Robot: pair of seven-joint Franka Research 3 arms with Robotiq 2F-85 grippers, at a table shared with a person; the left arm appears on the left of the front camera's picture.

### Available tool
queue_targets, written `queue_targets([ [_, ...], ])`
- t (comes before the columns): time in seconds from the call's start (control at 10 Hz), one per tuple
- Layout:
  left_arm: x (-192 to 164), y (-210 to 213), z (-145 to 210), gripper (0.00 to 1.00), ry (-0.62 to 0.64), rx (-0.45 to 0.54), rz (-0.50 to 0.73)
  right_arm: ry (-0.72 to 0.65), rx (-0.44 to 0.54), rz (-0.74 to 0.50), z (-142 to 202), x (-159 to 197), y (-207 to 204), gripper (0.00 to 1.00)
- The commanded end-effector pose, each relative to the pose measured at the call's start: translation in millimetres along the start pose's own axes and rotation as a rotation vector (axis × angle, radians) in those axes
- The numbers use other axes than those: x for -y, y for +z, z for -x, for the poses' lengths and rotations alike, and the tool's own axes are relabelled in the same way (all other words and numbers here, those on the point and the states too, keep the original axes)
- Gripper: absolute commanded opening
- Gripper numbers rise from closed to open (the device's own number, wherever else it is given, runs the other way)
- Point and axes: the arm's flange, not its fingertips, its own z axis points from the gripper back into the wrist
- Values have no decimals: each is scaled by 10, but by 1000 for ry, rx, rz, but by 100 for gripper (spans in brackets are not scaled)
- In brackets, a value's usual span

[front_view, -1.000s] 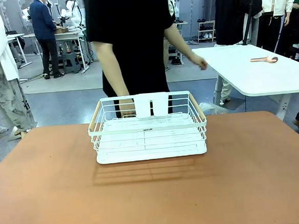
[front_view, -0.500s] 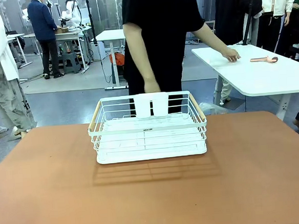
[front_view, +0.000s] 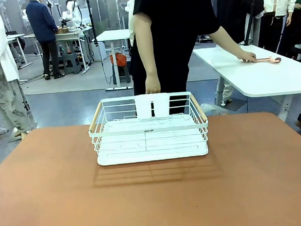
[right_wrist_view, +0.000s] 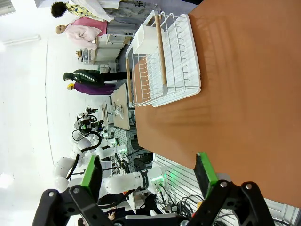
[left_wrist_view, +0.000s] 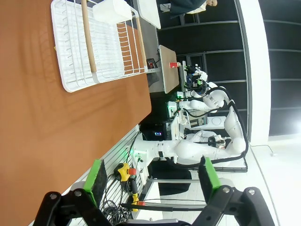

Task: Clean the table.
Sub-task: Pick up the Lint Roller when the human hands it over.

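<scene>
The table (front_view: 259, 188) is cut off by the front view's side edges.

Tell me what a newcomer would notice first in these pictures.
A white wire dish rack sits on the reddish-brown table, toward its far edge. Right behind it stands a person in black, one hand stretched out to a pink utensil on the white table at picture right. In the wrist views, the left claw and the right claw both stand open, holding nothing.

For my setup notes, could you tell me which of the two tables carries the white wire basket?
The reddish-brown table in front; the white-topped table behind it bears a pink tool instead.
</scene>
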Motion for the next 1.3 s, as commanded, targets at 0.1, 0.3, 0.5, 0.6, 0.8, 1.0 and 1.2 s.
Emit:
queue_targets([
  [0.1,0,22,9,100,-1,4,4,1,2,-6,7,-17,10,100],
  [0.3,0,22,9,100,-1,4,4,1,2,-6,7,-17,10,100],
  [0.5,0,22,9,100,-1,4,4,1,2,-6,7,-17,10,100],
  [0.6,0,22,9,100,-1,4,4,1,2,-6,7,-17,10,100],
  [0.8,0,22,9,100,-1,4,4,1,2,-6,7,-17,10,100],
  [1.0,0,22,9,100,-1,4,4,1,2,-6,7,-17,10,100],
  [1.2,0,22,9,100,-1,4,4,1,2,-6,7,-17,10,100],
])
